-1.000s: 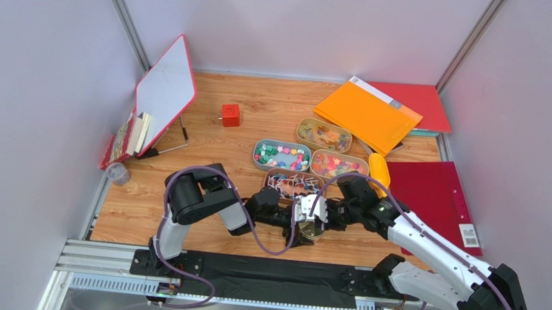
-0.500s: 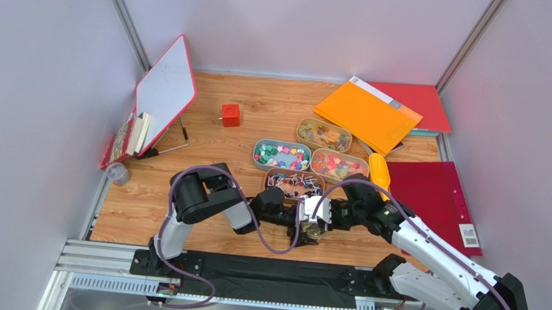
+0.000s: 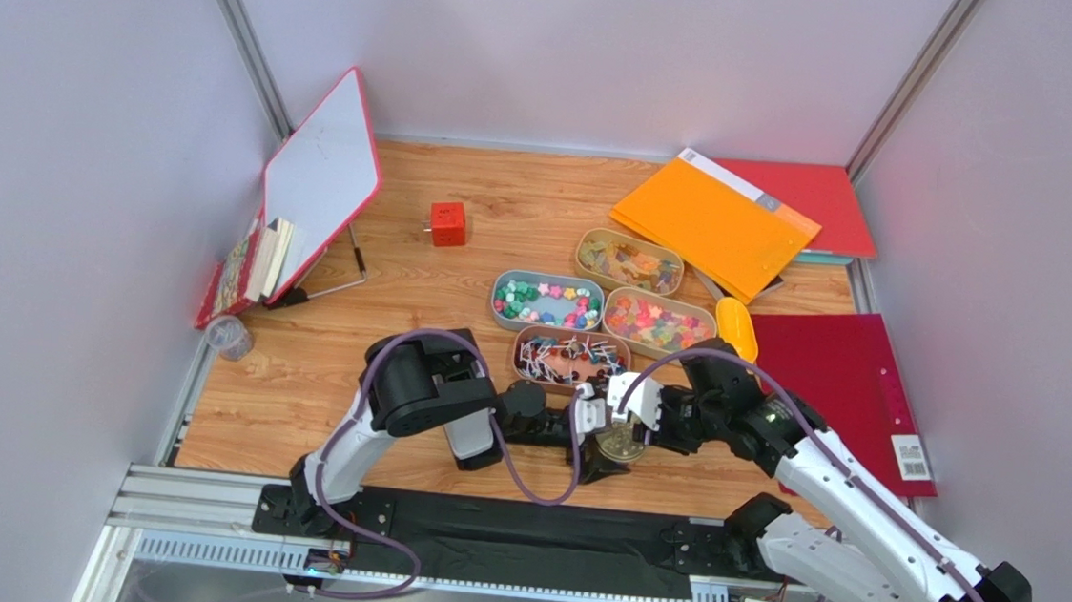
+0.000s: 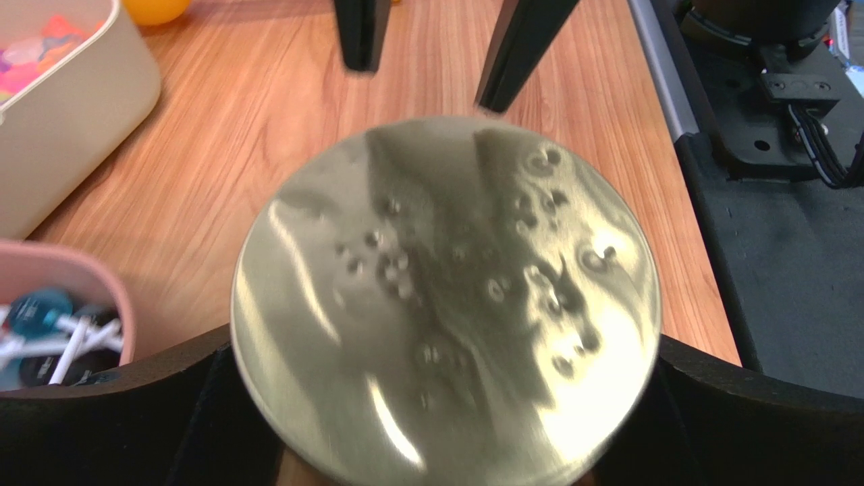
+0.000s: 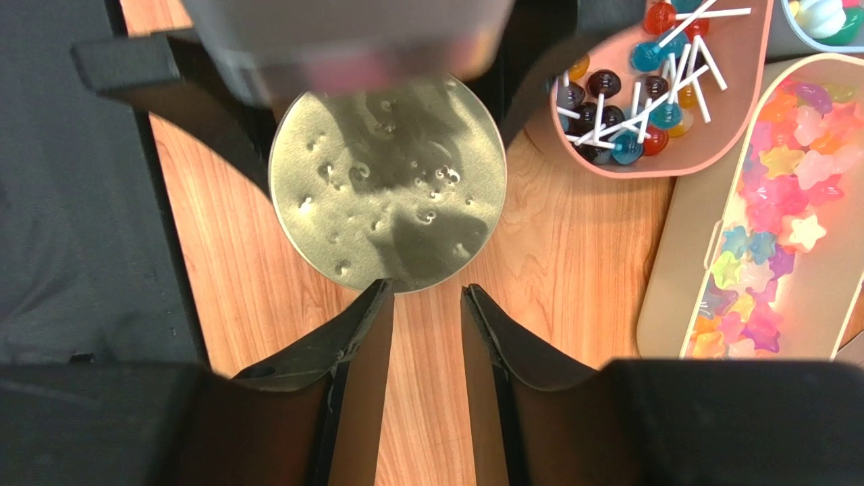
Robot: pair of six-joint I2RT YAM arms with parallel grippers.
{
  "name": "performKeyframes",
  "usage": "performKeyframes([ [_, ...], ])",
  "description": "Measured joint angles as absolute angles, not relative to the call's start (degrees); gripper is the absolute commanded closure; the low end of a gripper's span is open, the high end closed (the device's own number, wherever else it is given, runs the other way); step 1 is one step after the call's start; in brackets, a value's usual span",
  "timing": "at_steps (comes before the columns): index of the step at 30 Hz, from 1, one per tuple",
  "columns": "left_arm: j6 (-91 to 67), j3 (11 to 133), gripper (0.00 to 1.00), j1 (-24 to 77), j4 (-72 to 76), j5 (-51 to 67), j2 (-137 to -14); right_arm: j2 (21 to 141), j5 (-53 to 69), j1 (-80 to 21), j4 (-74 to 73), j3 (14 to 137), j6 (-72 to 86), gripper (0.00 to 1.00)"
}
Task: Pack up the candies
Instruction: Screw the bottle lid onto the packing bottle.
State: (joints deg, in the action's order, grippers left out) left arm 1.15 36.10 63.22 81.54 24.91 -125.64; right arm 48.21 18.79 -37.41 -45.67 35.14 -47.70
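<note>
The candies lie in four trays: pink, green and blue bits (image 3: 546, 302), orange gummies (image 3: 628, 263), star gummies (image 3: 658, 320) (image 5: 771, 233), and lollipops in a pink tray (image 3: 567, 354) (image 5: 649, 81). The round gold lid (image 3: 614, 444) (image 4: 446, 304) (image 5: 385, 182) sits near the table's front edge. My left gripper (image 3: 588, 442) (image 4: 446, 405) is open around its sides. What is under the lid is hidden. My right gripper (image 3: 639, 431) (image 5: 426, 294) is open and empty, with its tips just at the lid's rim and bare wood between them.
A red cube (image 3: 449, 223) and a tilted whiteboard (image 3: 319, 177) stand at the back left. An orange folder (image 3: 713, 222) and red folders (image 3: 844, 390) lie at the right. A yellow object (image 3: 737, 327) lies beside the trays. The black rail (image 3: 481, 527) runs along the near edge.
My right gripper has drawn back to the right, off the lid. My left arm's elbow has swung right. The lid stays in about the same place.
</note>
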Motion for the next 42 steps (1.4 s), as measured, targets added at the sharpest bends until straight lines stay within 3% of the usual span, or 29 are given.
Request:
performKeyframes([
  [16,1.6,31.2,0.01,63.2,84.2,22.4,-123.6,54.1,22.7,-37.7,-45.7,39.6,-44.2,0.62],
  [23,1.2,33.9,0.18,63.4,84.4,23.7,-125.5,54.3,22.4,-37.7,-45.0,39.6,-44.3,0.62],
  [28,1.1,34.3,0.2,63.4,84.3,23.9,-125.7,50.7,21.2,-37.7,-45.1,39.6,-44.3,0.6],
  [31,1.1,34.5,0.23,63.4,84.0,24.1,-125.7,49.4,20.2,-37.7,-45.2,39.6,-44.2,0.53],
  [34,1.1,34.8,0.38,63.4,83.5,24.4,-125.7,50.0,19.7,-37.5,-45.6,39.9,-44.1,0.39],
  [37,1.2,35.3,0.66,63.4,83.0,24.7,-125.8,52.2,21.1,-36.7,-49.0,41.6,-45.2,0.27],
  [38,1.3,35.6,0.85,63.4,82.7,24.8,-125.8,53.3,22.0,-36.2,-50.6,42.5,-45.9,0.23],
  [39,1.3,35.7,0.93,63.4,82.4,24.9,-125.8,54.5,23.3,-35.7,-52.5,43.7,-46.8,0.22],
  [40,1.3,35.9,1.0,63.4,82.1,25.0,-125.8,55.3,24.2,-35.3,-53.9,44.6,-47.7,0.2],
  [42,1.4,36.3,1.0,63.4,81.7,25.2,-125.8,57.0,26.4,-34.6,-57.8,46.9,-50.1,0.2],
])
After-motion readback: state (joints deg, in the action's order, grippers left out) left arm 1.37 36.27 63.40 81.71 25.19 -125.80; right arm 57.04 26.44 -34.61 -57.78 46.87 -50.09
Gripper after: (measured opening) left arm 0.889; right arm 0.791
